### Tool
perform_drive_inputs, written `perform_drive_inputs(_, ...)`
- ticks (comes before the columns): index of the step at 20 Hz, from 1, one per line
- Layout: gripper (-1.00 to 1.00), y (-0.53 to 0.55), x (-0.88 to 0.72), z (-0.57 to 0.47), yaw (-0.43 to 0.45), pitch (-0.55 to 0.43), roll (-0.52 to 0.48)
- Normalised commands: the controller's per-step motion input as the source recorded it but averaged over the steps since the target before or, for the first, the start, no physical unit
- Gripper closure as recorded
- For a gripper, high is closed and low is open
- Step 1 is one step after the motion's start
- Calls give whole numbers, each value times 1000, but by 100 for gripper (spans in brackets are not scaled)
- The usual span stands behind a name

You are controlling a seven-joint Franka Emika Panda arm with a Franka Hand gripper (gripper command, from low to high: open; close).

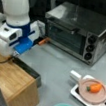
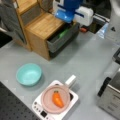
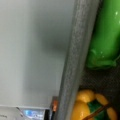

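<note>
One open grey drawer (image 2: 61, 40) sticks out of the wooden box (image 2: 41, 31), right under the pincer (image 2: 65, 15), and I cannot tell if the pincer is wide or narrow. Inside lie a shiny green toy (image 3: 106, 37) and a yellow one (image 3: 86, 106). Both look light, hard and slippery, so the green one's thick middle seems best to grab.

A toaster oven (image 1: 80, 33) was seen upper right; a carrot (image 1: 94, 88) lay in a pan (image 1: 92, 94), a teal bowl (image 2: 28, 74) at left.
</note>
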Motion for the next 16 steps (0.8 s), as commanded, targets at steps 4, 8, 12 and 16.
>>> perform_drive_inputs(4,-100,154,-128,-43,8,-85,-237)
perform_drive_inputs(8,-100,100,50,-194,30,-106,-196)
perform_drive_inputs(12,-100,21,151,-234,28,-114,-161)
perform_drive_inputs(16,-100,-32,142,-177,13,-78,-129)
